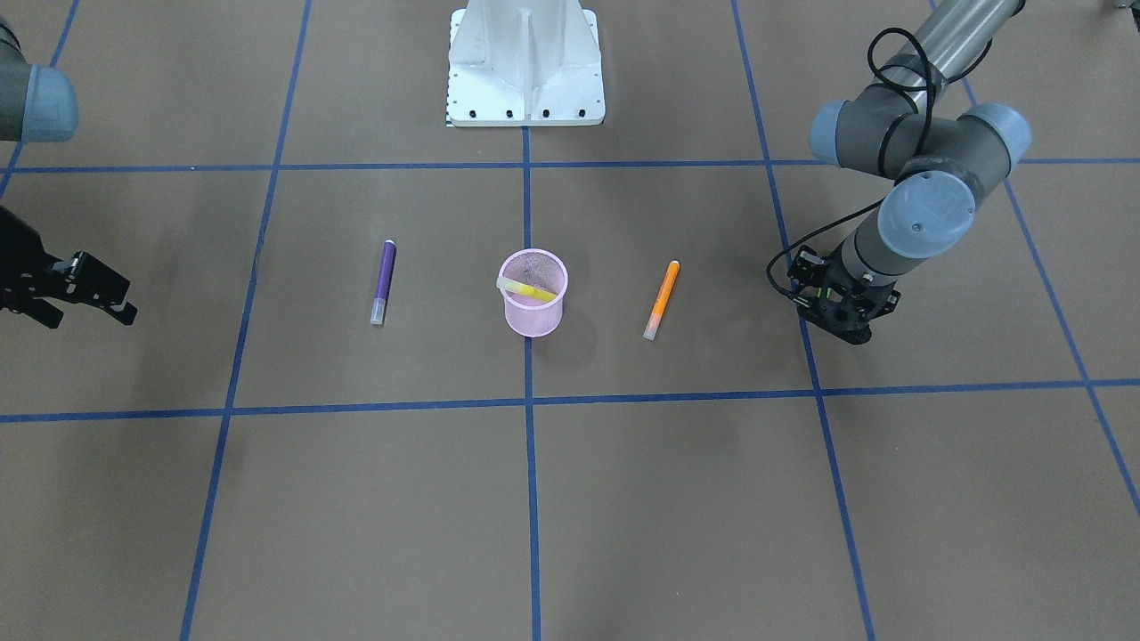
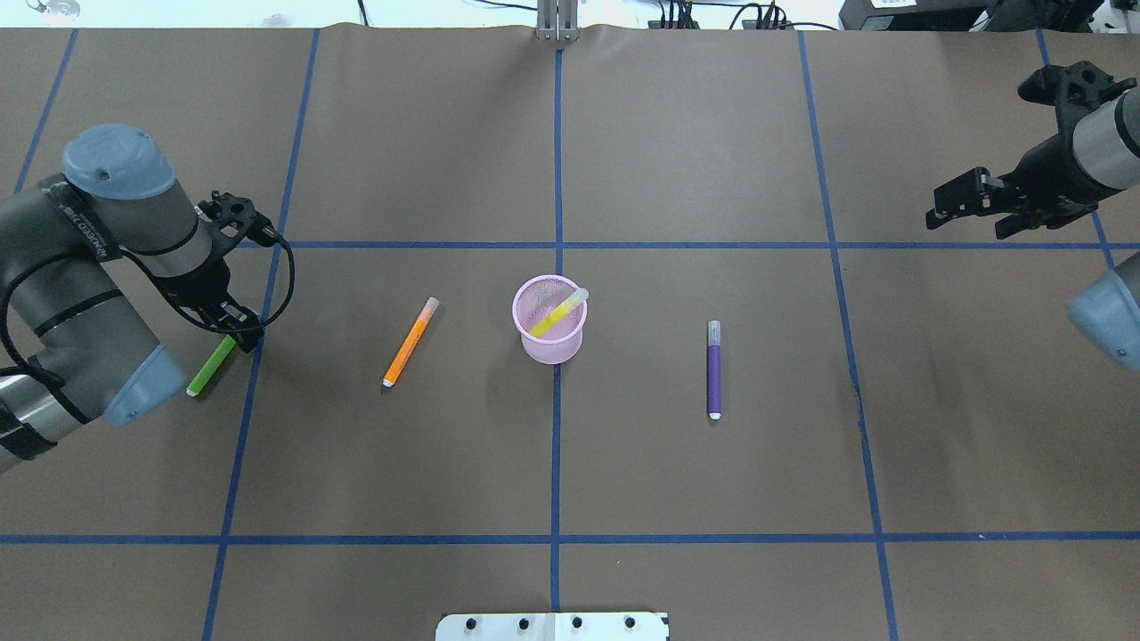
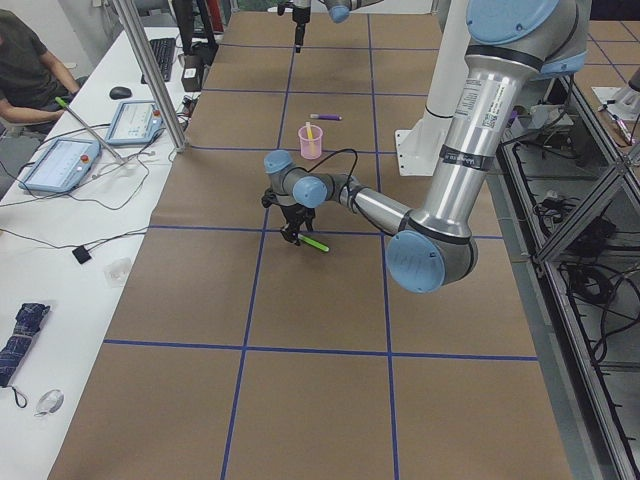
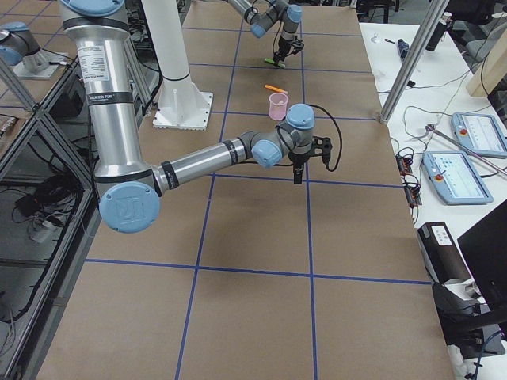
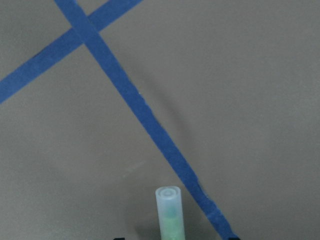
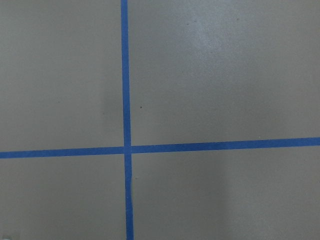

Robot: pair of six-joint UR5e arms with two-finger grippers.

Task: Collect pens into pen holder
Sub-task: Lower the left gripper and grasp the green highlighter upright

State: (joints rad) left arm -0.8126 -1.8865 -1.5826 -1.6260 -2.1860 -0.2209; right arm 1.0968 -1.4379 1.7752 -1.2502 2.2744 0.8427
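Status: 1 of 4 in. Yellow pen w/ pale cap (image 2: pixel 557 313) leans inside the small pink wire-mesh pen holder (image 2: pixel 549 343), cap end poking over the rim.

3 left, all flat on the table:
- orange pen (image 2: pixel 411 341): near holder, robot-left side
- purple pen (image 2: pixel 713 369): robot-right side of holder, a bit farther out
- green pen (image 2: pixel 211 366): well beyond the orange one, same side of holder

Left gripper (image 2: pixel 235 331) is down over the green pen's cap end. Wrist cam shows fingers spread either side of the cap w/ gaps, no pinch. Reads as pre-grasp, nothing held.

Right gripper (image 2: pixel 975 214) is far out on the holder's purple-pen side, over a tape crossing. Fingers apart, empty.

Surface: brown paper-covered table (image 2: pixel 712 133), matte, flat, w/ blue tape grid (image 2: pixel 557 160). White robot base (image 1: pixel 525 62) stands on the robot's side of the holder.

Room: white side bench w/ control tablets (image 3: pixel 60 165) + cables runs across the table from the robot. A seated person (image 3: pixel 20 60) is at it.
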